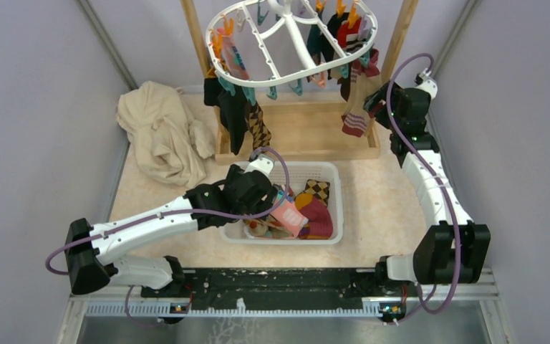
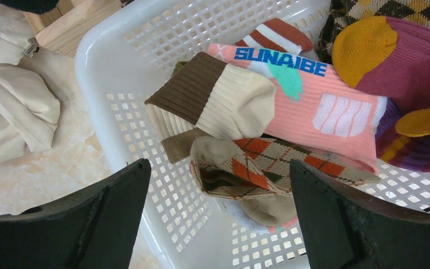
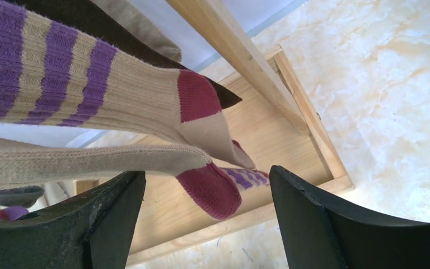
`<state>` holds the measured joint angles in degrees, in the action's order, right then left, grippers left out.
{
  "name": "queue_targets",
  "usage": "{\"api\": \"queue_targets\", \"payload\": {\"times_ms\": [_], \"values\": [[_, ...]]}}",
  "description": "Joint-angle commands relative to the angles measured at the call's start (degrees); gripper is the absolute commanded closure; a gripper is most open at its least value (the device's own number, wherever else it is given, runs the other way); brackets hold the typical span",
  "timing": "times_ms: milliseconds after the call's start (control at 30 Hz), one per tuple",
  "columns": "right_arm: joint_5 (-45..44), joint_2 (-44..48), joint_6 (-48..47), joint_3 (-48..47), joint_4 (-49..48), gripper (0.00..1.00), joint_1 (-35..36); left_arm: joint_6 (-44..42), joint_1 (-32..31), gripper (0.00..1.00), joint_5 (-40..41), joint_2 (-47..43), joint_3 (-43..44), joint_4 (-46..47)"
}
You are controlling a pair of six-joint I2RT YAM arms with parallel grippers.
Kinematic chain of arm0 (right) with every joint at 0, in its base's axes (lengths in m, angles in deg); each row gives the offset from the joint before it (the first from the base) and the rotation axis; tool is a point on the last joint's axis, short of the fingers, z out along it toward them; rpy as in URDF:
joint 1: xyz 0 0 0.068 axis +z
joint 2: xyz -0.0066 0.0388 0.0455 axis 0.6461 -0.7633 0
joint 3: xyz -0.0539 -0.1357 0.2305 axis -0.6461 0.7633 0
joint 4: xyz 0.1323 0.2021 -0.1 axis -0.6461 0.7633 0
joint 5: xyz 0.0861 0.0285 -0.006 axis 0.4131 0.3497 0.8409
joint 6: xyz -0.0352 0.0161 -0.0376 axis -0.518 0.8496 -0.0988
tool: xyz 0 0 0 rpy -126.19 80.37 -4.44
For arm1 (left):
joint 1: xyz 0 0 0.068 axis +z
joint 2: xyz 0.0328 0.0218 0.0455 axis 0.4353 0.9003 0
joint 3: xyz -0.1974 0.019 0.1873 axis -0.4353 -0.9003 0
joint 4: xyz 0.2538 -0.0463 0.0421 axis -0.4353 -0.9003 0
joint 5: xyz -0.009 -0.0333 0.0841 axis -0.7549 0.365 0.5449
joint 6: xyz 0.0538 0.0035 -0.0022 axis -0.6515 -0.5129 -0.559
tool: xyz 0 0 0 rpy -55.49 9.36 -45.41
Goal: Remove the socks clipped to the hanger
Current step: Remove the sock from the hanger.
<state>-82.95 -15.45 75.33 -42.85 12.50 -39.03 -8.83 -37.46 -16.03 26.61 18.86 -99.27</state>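
The white oval hanger (image 1: pixel 286 75) hangs at the top centre with several socks clipped to it: dark ones (image 1: pixel 233 115) on the left, a cream sock with purple stripes and red toe (image 1: pixel 356 118) on the right. My right gripper (image 1: pixel 379 100) is open beside that striped sock; in the right wrist view its red toe (image 3: pixel 213 190) hangs between the open jaws, untouched. My left gripper (image 1: pixel 276 204) is open and empty over the white mesh basket (image 1: pixel 333 179). Below it lie an argyle sock (image 2: pixel 263 162), a brown-and-cream sock (image 2: pixel 224 101) and a pink sock (image 2: pixel 325 112).
A wooden frame with a base tray (image 1: pixel 308 136) holds the hanger, its posts rising on both sides. A crumpled cream cloth (image 1: pixel 161 132) lies at the left. The basket also holds maroon and yellow socks (image 1: pixel 319 215). Grey walls close both sides.
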Motion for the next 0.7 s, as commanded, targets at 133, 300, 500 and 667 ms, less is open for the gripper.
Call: {"api": "queue_targets", "payload": {"times_ms": [133, 300, 500, 667], "values": [[1.20, 2.94, 0.06, -2.43, -1.89, 0.18, -3.40, 0.16, -0.10, 0.01, 0.63, -1.47, 0.37, 0.06], [1.29, 5.16, -0.62, -2.15, -0.71, 0.18, -3.52, 0.88, -0.11, 0.01, 0.66, -1.77, 0.20, -0.70], [3.21, 7.80, -1.21, -1.93, 1.52, 0.18, -3.50, 1.11, -0.10, 0.01, 0.27, -1.84, 0.33, -0.87], [8.91, 8.89, -1.16, -2.08, 3.21, 0.19, -3.56, 1.11, -0.13, 0.01, 0.05, -1.61, 0.72, -0.76]]}}
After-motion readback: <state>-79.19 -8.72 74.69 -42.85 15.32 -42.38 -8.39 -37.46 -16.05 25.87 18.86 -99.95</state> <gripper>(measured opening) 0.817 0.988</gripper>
